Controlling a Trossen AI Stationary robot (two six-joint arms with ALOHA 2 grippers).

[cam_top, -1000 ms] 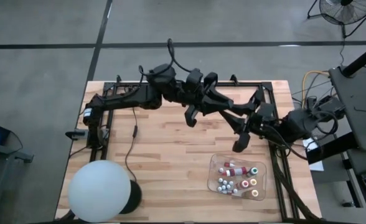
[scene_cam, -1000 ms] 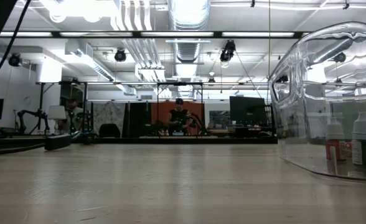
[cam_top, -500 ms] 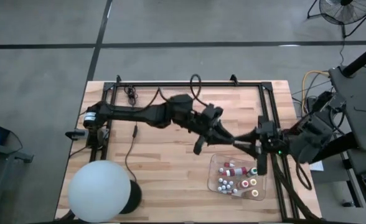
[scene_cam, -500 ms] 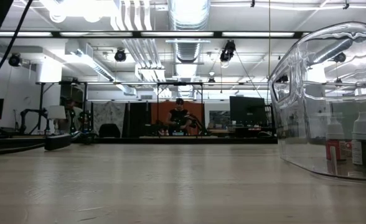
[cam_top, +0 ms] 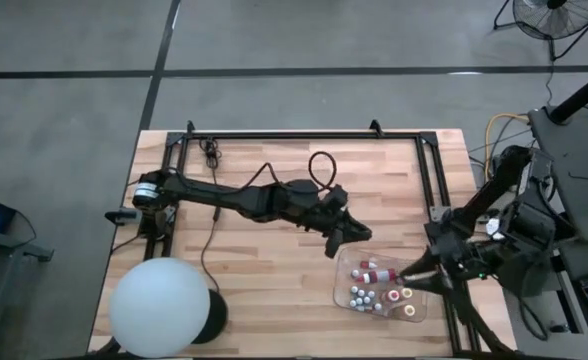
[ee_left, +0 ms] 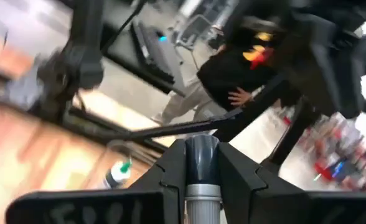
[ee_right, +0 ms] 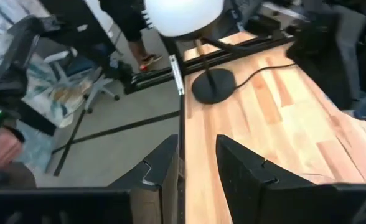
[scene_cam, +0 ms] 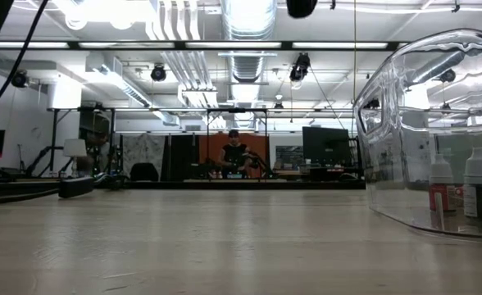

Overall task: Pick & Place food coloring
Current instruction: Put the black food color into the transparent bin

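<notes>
A clear shallow tray on the table's near right holds several tiny food coloring bottles with red, green and white caps; the low view shows two of them through its wall. My left gripper hangs at the tray's far left corner, shut on a small grey bottle-like cylinder. My right gripper reaches in from the table's right edge over the tray's right side. Its fingers stand a narrow gap apart, with nothing seen between them. My left gripper pinches the small grey cylinder between its two fingers, one on each side. Its dark upper end sticks out past the fingers. The fingers come about level from the table's left. The cylinder is off the table.
A big white ball lamp on a dark base stands at the near left corner. Black frame rails run along the far edge and both sides. A cable lies on the left half. A person shows beyond the table.
My left gripper has come down from the far middle toward the near right, reaching the tray's far left corner, and has rolled. My right gripper has swung from the middle toward the right edge and nearer, now pointing left over the tray. Tray and bottles have stayed put.
</notes>
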